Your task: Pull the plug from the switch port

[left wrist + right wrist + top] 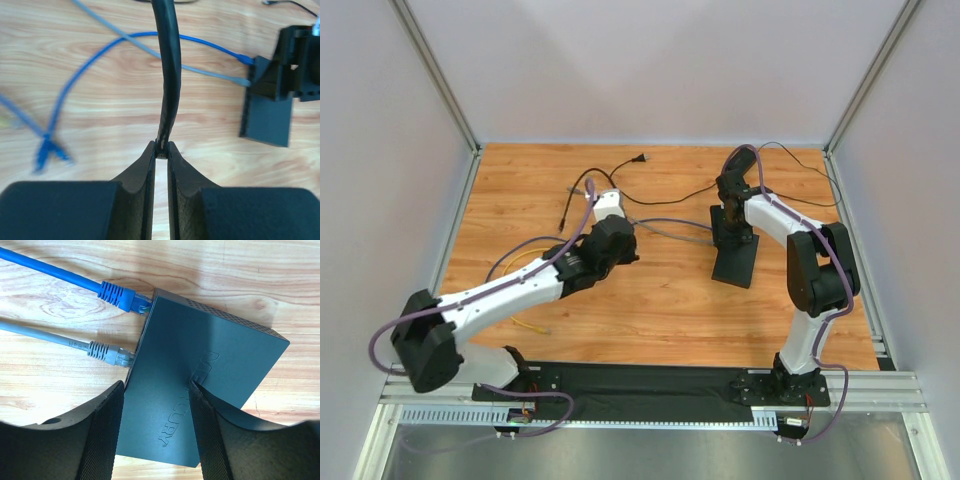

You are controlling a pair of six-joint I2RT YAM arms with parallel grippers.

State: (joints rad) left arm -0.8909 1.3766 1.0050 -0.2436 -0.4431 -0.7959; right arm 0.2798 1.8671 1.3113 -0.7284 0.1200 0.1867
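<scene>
Two plugs, blue (pixel 119 294) and grey (pixel 104 351), in one switch (pixel 200 385); right claw (pixel 155 412) part open astride it, left claw (pixel 161 165) pinching black cord (pixel 169 75)

Blue cable (pixel 55 272) and grey cable (pixel 45 335) crowd switch (pixel 200 375) port side (left), bare wood (pixel 280 285) right

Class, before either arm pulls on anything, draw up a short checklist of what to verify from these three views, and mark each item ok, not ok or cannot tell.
1. Right gripper straddles the switch: ok; closed grip not ok.
2. Blue plug seated in a port: ok.
3. Grey plug seated in a port: ok.
4. Left gripper holds a network cable: not ok; it pinches a thick black cord.
5. Which plug to pull: cannot tell.
</scene>
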